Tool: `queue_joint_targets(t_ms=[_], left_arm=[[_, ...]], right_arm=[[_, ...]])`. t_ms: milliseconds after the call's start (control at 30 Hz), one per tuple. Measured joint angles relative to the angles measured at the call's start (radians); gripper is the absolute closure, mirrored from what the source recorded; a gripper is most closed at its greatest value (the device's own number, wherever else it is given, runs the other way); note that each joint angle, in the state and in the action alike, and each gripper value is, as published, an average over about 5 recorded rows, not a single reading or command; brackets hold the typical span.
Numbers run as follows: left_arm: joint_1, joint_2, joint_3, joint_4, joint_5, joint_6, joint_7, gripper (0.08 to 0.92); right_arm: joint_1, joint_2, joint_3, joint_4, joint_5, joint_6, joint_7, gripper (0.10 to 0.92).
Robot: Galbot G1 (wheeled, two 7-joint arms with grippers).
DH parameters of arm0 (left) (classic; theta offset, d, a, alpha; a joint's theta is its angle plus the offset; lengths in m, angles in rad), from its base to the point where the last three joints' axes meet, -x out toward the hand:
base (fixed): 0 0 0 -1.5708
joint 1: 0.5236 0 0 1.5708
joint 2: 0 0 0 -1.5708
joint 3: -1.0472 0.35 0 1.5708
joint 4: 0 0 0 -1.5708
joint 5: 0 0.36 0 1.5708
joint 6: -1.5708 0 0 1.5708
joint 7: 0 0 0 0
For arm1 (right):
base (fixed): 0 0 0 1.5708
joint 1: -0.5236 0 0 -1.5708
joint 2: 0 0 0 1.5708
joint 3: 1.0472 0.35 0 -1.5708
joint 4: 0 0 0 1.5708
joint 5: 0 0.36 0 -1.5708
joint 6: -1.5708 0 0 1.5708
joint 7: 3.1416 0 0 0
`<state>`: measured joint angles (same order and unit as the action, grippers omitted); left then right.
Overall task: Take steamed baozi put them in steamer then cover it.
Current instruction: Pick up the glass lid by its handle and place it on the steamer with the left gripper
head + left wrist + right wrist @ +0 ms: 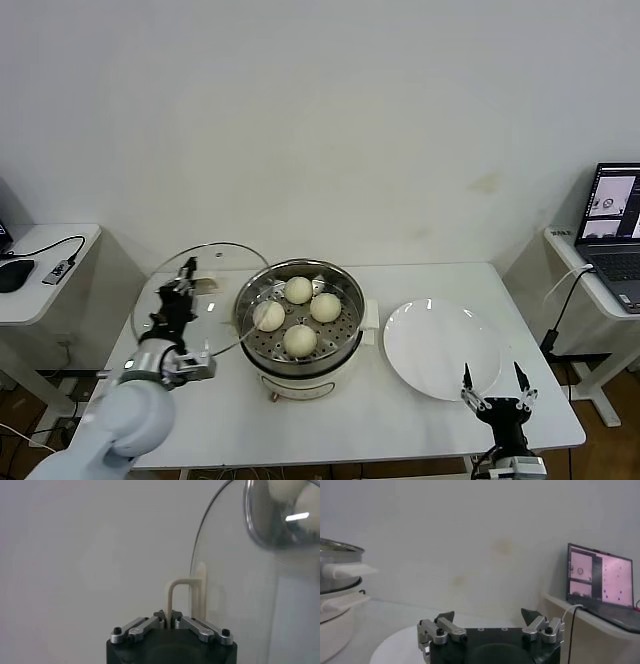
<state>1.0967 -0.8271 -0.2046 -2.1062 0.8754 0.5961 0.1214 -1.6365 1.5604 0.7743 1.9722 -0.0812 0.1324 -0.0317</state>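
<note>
Beside steamer (300,322), left tool (186,276) gripping lid (200,290) – tilted

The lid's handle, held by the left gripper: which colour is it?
Cream. The handle of the glass lid shows best in the left wrist view, pinched by the left gripper.

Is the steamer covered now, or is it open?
Open. Four baozi lie uncovered in the steamer; the left gripper holds the lid tilted beside it.
</note>
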Motion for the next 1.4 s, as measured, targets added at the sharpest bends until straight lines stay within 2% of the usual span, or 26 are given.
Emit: queue_joint_targets(t_ms=[267,567,1067,1400], left_arm=[[-0.148,-0.087,0.178,0.038,0.077,0.072,0.086,0.860],[-0.243,-0.195,0.307,0.112,0.171,0.105,0.151,0.860],[-0.288,-0.309,0.382,0.202,0.307,0.103,0.182,0.860],[-0.293,-0.338,0.393,0.241,0.347,0.099,0.192,0.860]], right_arm=[[0.005,0.009,0.000,-0.001,-0.032,-0.013,0.037,0.203],[0.012,0.012,-0.002,-0.019,-0.053,-0.017,0.048,0.203],[0.021,0.016,-0.015,-0.054,-0.070,-0.016,0.055,0.203],[0.019,0.016,-0.022,-0.077,-0.083,-0.015,0.056,0.203]])
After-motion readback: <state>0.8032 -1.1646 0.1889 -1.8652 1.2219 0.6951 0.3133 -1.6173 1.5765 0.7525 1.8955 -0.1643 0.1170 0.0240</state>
